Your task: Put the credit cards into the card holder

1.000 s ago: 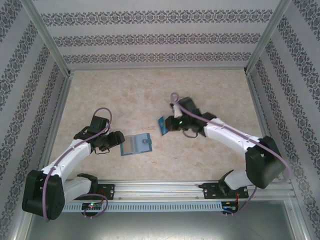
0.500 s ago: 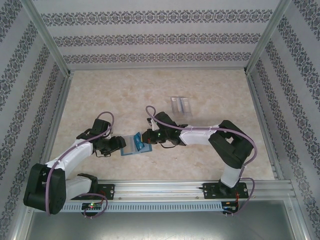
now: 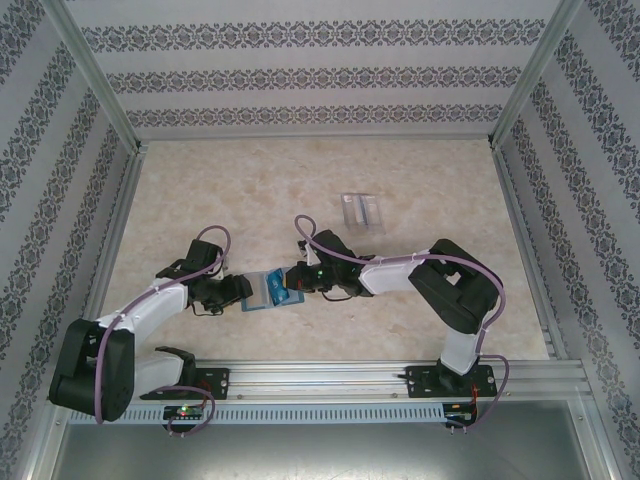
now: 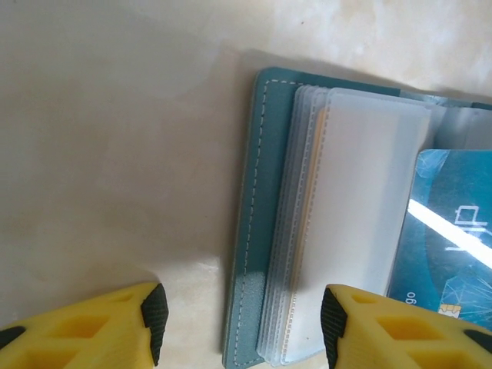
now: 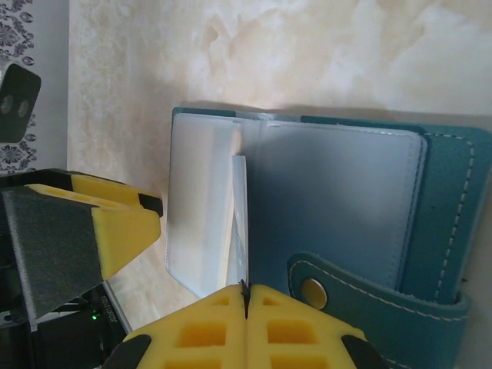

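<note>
The teal card holder (image 3: 262, 291) lies open on the table between both arms, its clear sleeves (image 4: 361, 215) fanned out. My left gripper (image 4: 244, 319) is open at the holder's left edge (image 4: 250, 231), one fingertip (image 4: 154, 315) over the table and the other over the sleeves. My right gripper (image 5: 246, 296) is shut on a blue credit card (image 4: 453, 238). In the right wrist view this card (image 5: 240, 215) shows edge-on, standing among the sleeves. The holder's snap strap (image 5: 311, 290) lies beside my right fingers. In the top view my right gripper (image 3: 292, 280) meets the holder from the right.
A clear plastic stand (image 3: 360, 212) sits on the marble tabletop behind the right arm. Patterned walls and metal rails (image 3: 110, 240) enclose the table on three sides. The left gripper's yellow finger (image 5: 115, 231) sits close to the holder's far edge in the right wrist view.
My right arm has swung left from the table's middle, carrying the blue card to the open holder. My left gripper has edged in to the holder's left side.
</note>
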Robot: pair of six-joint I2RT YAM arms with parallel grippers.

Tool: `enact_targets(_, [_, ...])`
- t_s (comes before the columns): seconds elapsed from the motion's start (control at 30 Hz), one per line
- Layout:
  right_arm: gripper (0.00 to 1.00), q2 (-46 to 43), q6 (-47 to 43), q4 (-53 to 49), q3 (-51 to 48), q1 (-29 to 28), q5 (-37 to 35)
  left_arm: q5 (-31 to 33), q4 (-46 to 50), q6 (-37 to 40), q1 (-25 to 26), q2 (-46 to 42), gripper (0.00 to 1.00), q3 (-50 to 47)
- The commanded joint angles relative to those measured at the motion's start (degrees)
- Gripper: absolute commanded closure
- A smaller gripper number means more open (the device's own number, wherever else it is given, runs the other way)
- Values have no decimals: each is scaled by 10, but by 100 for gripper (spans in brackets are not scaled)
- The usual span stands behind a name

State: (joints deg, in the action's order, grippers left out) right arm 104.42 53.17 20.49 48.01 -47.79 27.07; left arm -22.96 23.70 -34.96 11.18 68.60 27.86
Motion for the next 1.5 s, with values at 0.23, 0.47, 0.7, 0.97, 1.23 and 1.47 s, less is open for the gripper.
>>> enact_targets(0.23, [100,9,99,109,-63,-6,-53,-7,-25,2,3,40,51,-7])
enact_targets(0.47, [100,35,118,140,-48,-13,-27,-6,-27,3,3,44,53,-5])
enact_targets(0.7, [100,55,130,162,-33,-18,-12,-8,-34,0,3,52,55,-4])
enact_targets(0.97, [100,93,159,203,-16,-28,12,-2,-38,-10,3,54,57,-3])
enact_targets(1.23, [100,107,176,229,-12,-31,18,18,-18,-10,2,45,61,7])
enact_targets(1.47, [100,120,180,236,-7,-33,19,58,-1,-19,1,-2,53,4])
